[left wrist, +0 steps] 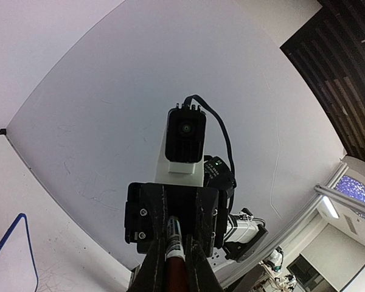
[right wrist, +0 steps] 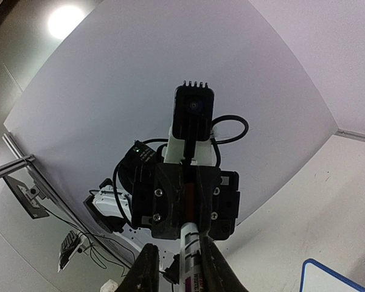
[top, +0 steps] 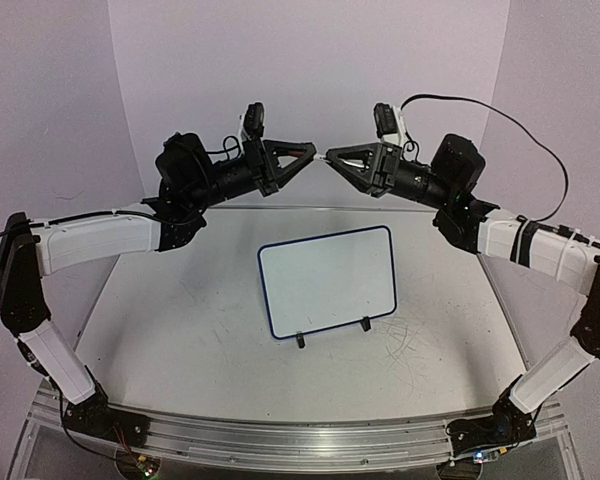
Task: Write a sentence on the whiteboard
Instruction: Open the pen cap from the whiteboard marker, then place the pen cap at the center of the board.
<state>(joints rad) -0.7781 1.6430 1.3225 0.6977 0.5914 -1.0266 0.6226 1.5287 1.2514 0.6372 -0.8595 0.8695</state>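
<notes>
The left fingers [left wrist: 151, 271] are pressed in on the red-brown end of a slim marker [left wrist: 174, 243] with a white labelled barrel. The right fingers [right wrist: 145, 271] close around that white barrel from the opposite side, though the right wrist view shows a thin gap on one side of it. The two pairs of fingers point tip to tip, almost touching, with the marker running straight from one into the other.

This meeting point hangs in the air above and beyond the far edge of the small rectangular whiteboard [top: 328, 280] with a thin dark-blue rim. The left arm [top: 90, 240] reaches in from the whiteboard's left and the right arm [top: 525, 240] from its right.

The whiteboard stands near the middle of the scuffed white table [top: 180, 320]. It leans back on two black clip feet [top: 300, 341] at its near edge, and its plain white face is turned toward the arm bases. It stands well apart from both pairs of fingers.
</notes>
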